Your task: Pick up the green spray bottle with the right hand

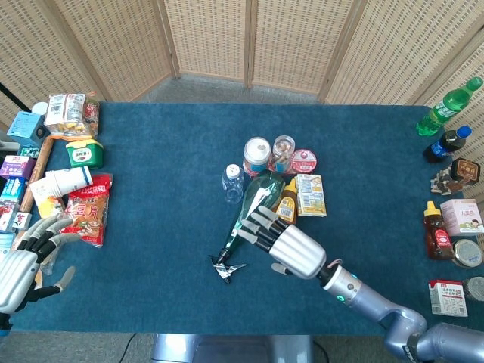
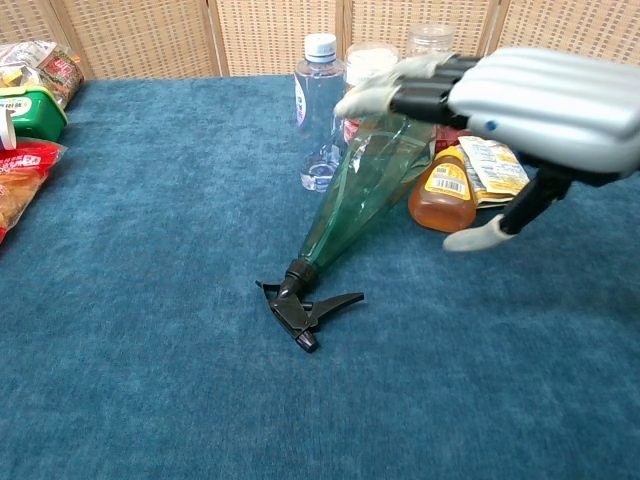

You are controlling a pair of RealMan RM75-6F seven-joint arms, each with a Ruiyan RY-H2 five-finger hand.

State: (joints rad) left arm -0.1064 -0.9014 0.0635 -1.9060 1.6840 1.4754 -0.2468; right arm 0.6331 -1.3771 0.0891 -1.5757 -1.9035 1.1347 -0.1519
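While the green spray bottle (image 1: 255, 209) lies on its side on the blue table (image 1: 151, 189), the right hand (image 1: 287, 244) hangs above its body with fingers (image 2: 385, 95) stretched out and apart and the thumb (image 2: 480, 234) hanging low to the side, holding nothing. Seen from the chest, the fingers overlap the bottle's wide end; from the head view the fingertips overlap the green body. From the table's middle, the bottle's wide base points toward 1 o'clock and its black trigger head (image 1: 225, 268) toward 7 o'clock. At the base sits a cluster: a clear water bottle (image 1: 233, 181) at 9 o'clock of it, a white-lidded jar (image 1: 256, 153) and a clear jar (image 1: 283, 151) at 12, a pink tub (image 1: 305, 161) at 1, a honey bottle (image 1: 286, 203) and a yellow pouch (image 1: 311, 194) at 3. Far off at 9 o'clock, by a red snack bag (image 1: 89, 208), the left hand (image 1: 23, 265) rests with fingers spread and nothing in them
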